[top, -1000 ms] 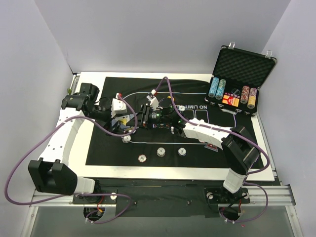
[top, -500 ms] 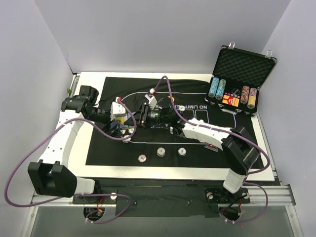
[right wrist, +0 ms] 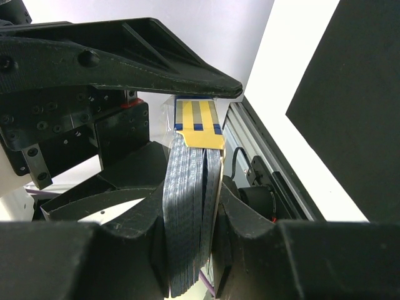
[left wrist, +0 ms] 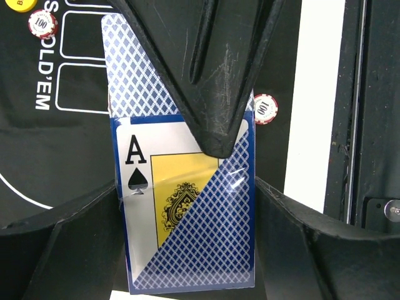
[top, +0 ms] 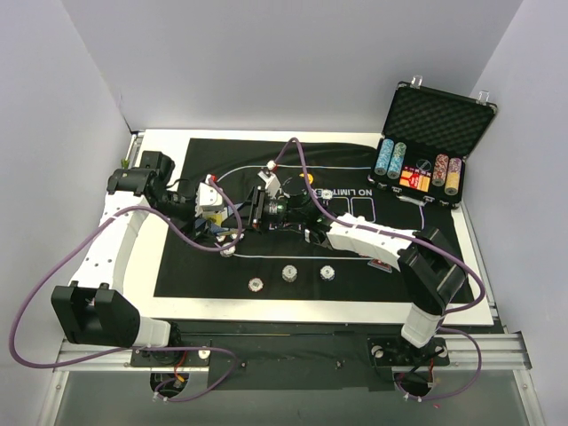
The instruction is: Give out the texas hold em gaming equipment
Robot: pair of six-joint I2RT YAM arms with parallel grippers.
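Pinching the blue-backed playing cards with both left tool and right tool above the left end of the black mat, so gotta loosen just one side to avoid spilling them.

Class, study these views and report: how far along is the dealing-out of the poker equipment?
Done: three poker chips sit in a row on the near side of the mat. In hand: the left end effector and right end effector both clamp the blue-backed playing cards. Left: only a few cards lie on the mat yet, so dealing remains.
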